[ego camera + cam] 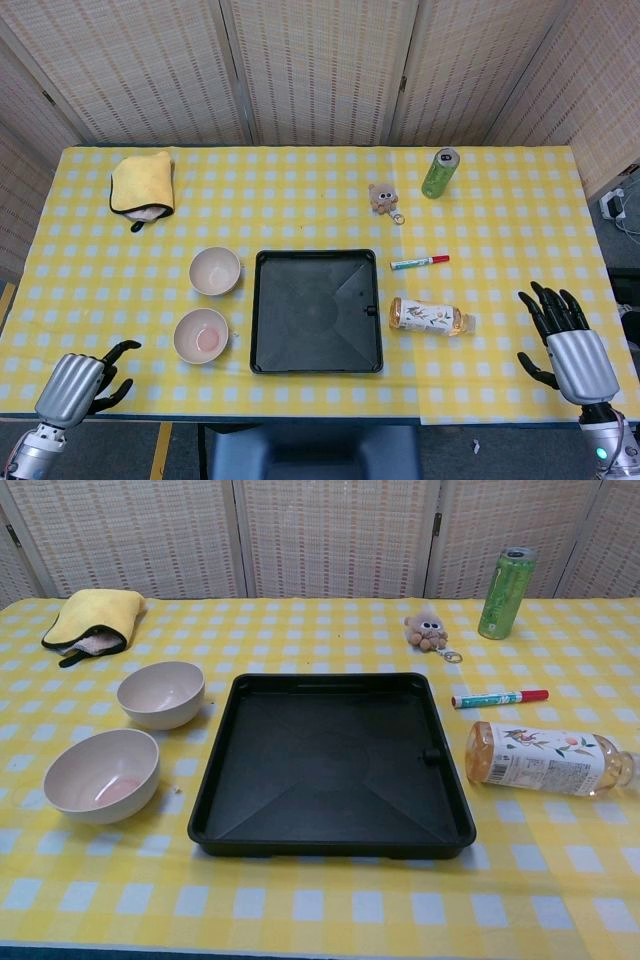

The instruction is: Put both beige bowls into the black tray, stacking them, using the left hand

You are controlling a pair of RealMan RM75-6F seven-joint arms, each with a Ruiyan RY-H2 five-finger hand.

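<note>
Two beige bowls stand left of the black tray [316, 311] [330, 765]: the far bowl [215, 270] [161, 694] and the near bowl [201, 335] [102, 775], which shows a pinkish patch inside. Both are upright and apart from each other. The tray holds nothing. My left hand [82, 384] hovers at the table's front left edge, left of the near bowl, fingers curled loosely and holding nothing. At the front right edge my right hand [564, 338] is open, fingers spread. Neither hand shows in the chest view.
A bottle [430, 317] [545, 758] lies on its side right of the tray. A red and white marker [419, 262], a small plush toy [382, 197] and a green can [439, 173] sit further back right. A yellow cloth [142, 184] lies at the back left.
</note>
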